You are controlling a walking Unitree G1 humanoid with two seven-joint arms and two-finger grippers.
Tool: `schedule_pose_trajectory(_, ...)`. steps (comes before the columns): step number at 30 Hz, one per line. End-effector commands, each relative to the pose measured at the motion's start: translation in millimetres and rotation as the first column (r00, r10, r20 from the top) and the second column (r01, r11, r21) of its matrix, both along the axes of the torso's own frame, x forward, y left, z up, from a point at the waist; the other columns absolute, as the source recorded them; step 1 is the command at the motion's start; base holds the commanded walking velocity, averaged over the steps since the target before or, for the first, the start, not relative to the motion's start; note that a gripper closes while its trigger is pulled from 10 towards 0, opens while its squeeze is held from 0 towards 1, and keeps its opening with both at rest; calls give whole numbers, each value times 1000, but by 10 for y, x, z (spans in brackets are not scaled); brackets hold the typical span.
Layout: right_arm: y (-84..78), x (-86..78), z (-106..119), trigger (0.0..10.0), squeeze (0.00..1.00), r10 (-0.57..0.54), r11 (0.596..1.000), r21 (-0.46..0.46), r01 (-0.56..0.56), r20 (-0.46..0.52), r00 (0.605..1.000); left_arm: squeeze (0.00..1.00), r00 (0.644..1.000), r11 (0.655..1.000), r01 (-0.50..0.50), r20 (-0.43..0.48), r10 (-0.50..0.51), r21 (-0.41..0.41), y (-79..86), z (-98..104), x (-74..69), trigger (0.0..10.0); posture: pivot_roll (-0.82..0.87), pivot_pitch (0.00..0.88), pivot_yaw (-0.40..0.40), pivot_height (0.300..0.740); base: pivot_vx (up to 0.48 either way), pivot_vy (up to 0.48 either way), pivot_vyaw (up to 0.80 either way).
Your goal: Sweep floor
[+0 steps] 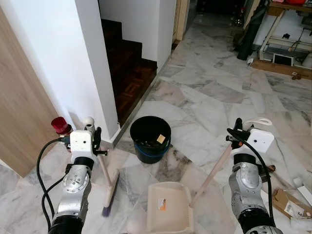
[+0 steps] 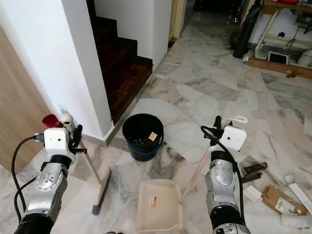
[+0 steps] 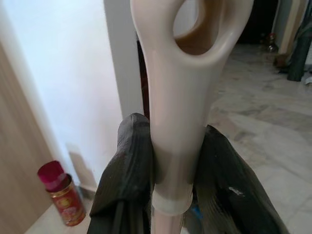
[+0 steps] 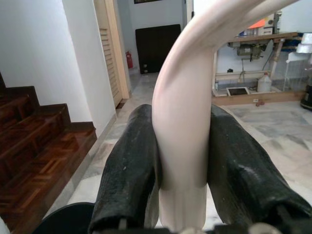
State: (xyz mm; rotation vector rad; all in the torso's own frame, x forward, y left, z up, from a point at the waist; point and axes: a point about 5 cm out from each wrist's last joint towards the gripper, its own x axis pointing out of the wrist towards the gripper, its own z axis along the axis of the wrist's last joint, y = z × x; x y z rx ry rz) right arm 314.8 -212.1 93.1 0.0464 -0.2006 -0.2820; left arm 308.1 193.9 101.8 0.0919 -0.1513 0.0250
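A grey-veined marble floor [image 1: 209, 97] fills most of the frame, running from the bottom edge up to a dim hallway at the top. A white wall [image 1: 58, 58] takes the upper left, with dark wooden stairs [image 1: 129, 68] rising just right of it and a wood-panelled door [image 1: 19, 122] at the far left edge. A workbench frame [image 1: 285, 39] stands in the upper right corner.

Just below centre sits a black bucket [image 1: 150, 139] with a blue band near its base and scraps inside. Below it, at the bottom centre, a cream dustpan [image 1: 168, 207] lies on the floor, its long handle slanting up to the right. Left of the dustpan a broom [image 1: 109, 187] leans with its purple bristles on the floor.

The left claw [image 3: 170, 170] is clamped on the broom's cream handle near its looped top, at lower left. The right claw [image 4: 183, 161] is clamped on the dustpan handle's curved top end, at lower right.

A red-capped bottle [image 1: 61, 126] stands by the wall at left. Cardboard scraps [image 1: 287, 202] lie in the lower right corner.
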Motion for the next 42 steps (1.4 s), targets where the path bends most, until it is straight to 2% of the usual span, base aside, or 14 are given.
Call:
schedule_pose_trajectory(1, -44, 15, 73, 10000, 0, -14, 1000, -7, 14, 30, 999, 0, 998, 1000, 3, 56, -3, 7, -20, 107, 46, 10000, 75, 0, -25, 740, 0, 0, 0)
schedule_pose_trajectory(5, -13, 46, 69, 10000, 0, -6, 1000, 8, 5, 15, 1000, 0, 997, 1000, -6, 72, 6, -3, -37, 134, 51, 10000, 91, 9, -40, 740, 0, 0, -788)
schedule_pose_trajectory(13, 94, 83, 103, 10000, 0, 26, 1000, -12, -26, 21, 999, 0, 996, 1000, -23, 83, 23, 6, 30, 150, 1, 10000, 93, 52, -46, 740, 0, 0, -788)
schedule_pose_trajectory(21, 80, 75, 95, 10000, 0, 26, 1000, -11, -26, 16, 1000, 0, 996, 1000, -15, 88, 15, 8, 18, 177, 12, 10000, 91, 73, -45, 740, 0, 0, -788)
schedule_pose_trajectory(28, 38, -28, -132, 10000, 0, 22, 998, -62, -27, -79, 997, 0, 998, 1000, -28, 62, 28, 6, 33, 99, -13, 10000, 94, 92, -45, 740, 0, 0, -788)
schedule_pose_trajectory(42, 3, -2, -66, 10000, 0, 2, 998, -68, -6, -55, 998, 0, 997, 1000, -3, 82, 2, 13, -15, 168, 6, 10000, 93, 103, -42, 740, 0, 0, -785)
